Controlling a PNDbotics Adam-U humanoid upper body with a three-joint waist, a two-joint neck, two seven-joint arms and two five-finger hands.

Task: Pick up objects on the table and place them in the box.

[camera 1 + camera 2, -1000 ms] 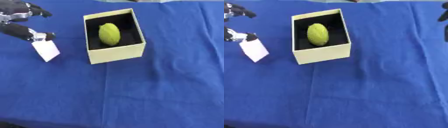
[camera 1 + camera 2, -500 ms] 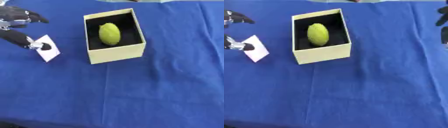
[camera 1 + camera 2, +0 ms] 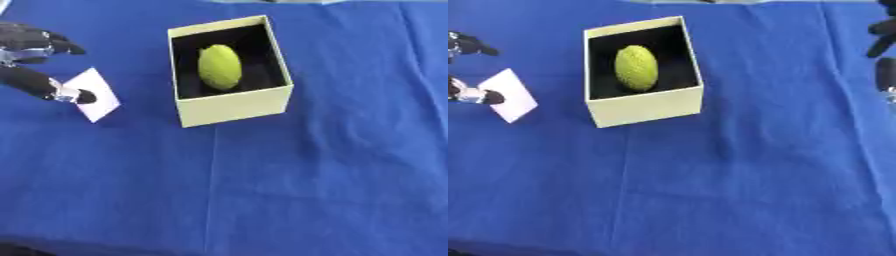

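Observation:
A cream box (image 3: 234, 106) with a black inside stands upper middle on the blue cloth. A yellow-green oval object (image 3: 219, 66) lies inside it. A white card (image 3: 96, 95) lies on the cloth to the left of the box. My left hand (image 3: 31, 45) comes in from the left edge and is open. Its thumb tip (image 3: 84, 96) is above the card, while its fingers (image 3: 63, 46) are spread above, away from the card. My right hand (image 3: 883, 40) shows only in part at the right edge of the right eye view, well away from the box.
The blue cloth (image 3: 289, 180) covers the whole table, with creases running down its middle. A broad stretch of cloth lies in front of and to the right of the box.
The card has lain still on the cloth; the left thumb now hides a different part of it. The left hand has moved slightly lower and its fingers are still spread away from the card.

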